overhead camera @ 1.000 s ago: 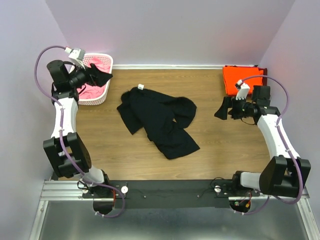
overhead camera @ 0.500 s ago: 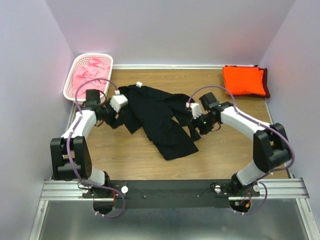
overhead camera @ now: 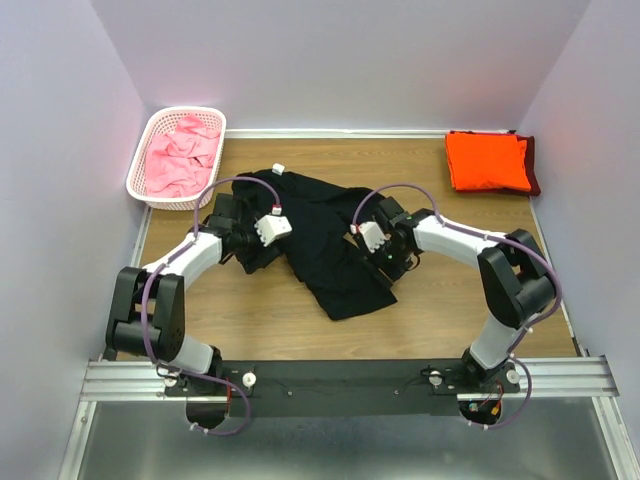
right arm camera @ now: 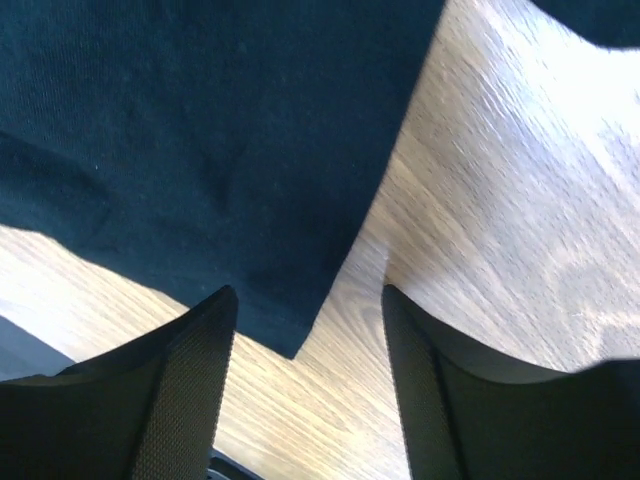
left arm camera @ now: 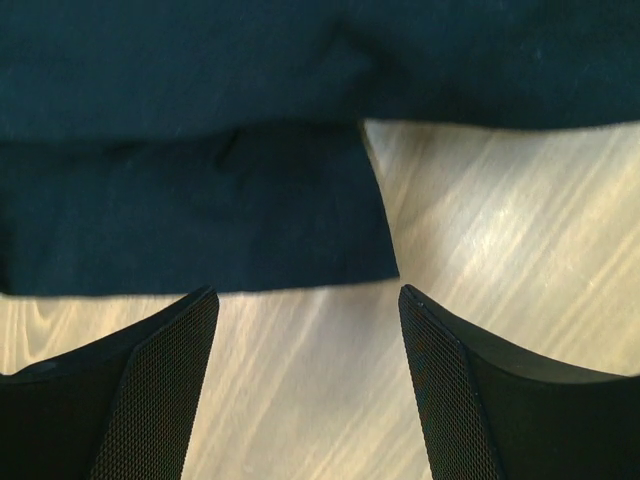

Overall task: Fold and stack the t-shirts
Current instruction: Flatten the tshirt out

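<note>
A black t-shirt (overhead camera: 320, 235) lies crumpled in the middle of the wooden table. My left gripper (overhead camera: 252, 258) is open just beside the shirt's left edge; in the left wrist view its hem (left arm camera: 200, 230) lies just ahead of the open gripper (left arm camera: 308, 310). My right gripper (overhead camera: 378, 268) is open at the shirt's right edge; in the right wrist view a corner of the cloth (right arm camera: 230, 200) reaches between the fingers of the open gripper (right arm camera: 310, 310). A folded orange t-shirt (overhead camera: 487, 160) lies at the far right on a dark maroon one (overhead camera: 531, 168). Pink shirts (overhead camera: 180, 158) fill the basket.
A white lattice basket (overhead camera: 139, 163) stands at the far left corner. Purple walls close in the table on the left, back and right. Bare wood (overhead camera: 450, 300) lies around the black shirt.
Both arms have swung in from the table's outer sides to the black shirt. The left gripper now sits at its left edge, the right at its right edge. The shirt has shifted slightly.
</note>
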Motion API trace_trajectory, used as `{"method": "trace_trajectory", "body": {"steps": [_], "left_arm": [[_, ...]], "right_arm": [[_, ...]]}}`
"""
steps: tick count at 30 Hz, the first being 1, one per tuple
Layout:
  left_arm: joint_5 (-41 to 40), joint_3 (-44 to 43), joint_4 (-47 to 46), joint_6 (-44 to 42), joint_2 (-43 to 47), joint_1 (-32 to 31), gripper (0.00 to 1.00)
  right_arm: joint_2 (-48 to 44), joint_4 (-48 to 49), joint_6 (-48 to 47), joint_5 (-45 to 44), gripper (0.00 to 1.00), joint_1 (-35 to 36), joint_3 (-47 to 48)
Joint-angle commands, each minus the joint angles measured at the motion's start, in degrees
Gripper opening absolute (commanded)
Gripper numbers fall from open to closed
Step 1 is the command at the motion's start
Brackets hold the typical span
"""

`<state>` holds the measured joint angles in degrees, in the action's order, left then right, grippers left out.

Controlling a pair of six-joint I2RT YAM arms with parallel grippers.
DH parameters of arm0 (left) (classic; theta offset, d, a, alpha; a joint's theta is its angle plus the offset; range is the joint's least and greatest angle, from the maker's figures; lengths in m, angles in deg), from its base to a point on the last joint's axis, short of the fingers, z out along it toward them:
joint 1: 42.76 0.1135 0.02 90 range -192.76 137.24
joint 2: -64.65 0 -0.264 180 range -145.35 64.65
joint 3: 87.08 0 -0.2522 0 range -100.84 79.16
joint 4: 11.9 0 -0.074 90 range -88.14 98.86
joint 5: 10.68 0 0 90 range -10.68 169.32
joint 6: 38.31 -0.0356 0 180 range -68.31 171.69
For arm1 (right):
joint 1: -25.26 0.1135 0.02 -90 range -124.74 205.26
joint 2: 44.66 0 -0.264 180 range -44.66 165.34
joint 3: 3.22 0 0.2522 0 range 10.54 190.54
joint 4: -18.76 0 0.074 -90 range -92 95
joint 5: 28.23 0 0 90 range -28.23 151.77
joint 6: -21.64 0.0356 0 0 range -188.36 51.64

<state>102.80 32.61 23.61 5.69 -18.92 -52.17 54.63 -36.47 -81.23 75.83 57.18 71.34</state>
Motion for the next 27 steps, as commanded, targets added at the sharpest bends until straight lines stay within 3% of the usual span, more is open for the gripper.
{"method": "trace_trajectory", "body": {"steps": [1,6,9,10,11,12,14,19,27], "left_arm": [[-4.58,0.84,-4.96,-0.14,-2.56,-2.19,0.8],[-8.27,1.81,-7.96,-0.76,-5.46,-4.29,0.76],[-9.51,1.29,-8.23,-1.55,-7.74,-4.91,0.65],[-10.99,0.93,-6.83,-1.9,-9.05,-5.18,0.47],[-11.61,0.32,-5.43,-2.34,-9.68,-5.18,0.36],[-12.14,-1.34,-3.5,-2.86,-10.12,-5.09,0.14],[-11.89,-2.58,3.18,-4.44,-8.55,-4.48,0.02],[-9.51,-5.74,18.36,-13.04,4.43,-2.98,0.0],[-15.84,-2.77,31.58,-29.04,16.94,1.67,0.0]], "right_arm": [[5.39,1.4,0.29,-2.37,0.63,2.7,-1.64],[5.66,1.48,0.73,-5.27,0.3,2.97,-2.26],[5.48,1.4,0.82,-6.85,0.01,2.88,-2.43],[5.22,1.4,1.0,-8.69,0.0,2.88,-2.52],[4.35,1.4,0.91,-9.57,0.0,2.45,-2.7],[3.82,1.4,0.74,-10.37,0.01,1.92,-3.22],[2.32,1.31,0.3,-12.13,0.01,0.17,-3.58],[-1.89,-0.36,-5.4,-13.71,0.01,-8.97,-3.4],[-2.61,-1.5,-9.99,-17.49,0.01,-15.3,-1.12]]}}
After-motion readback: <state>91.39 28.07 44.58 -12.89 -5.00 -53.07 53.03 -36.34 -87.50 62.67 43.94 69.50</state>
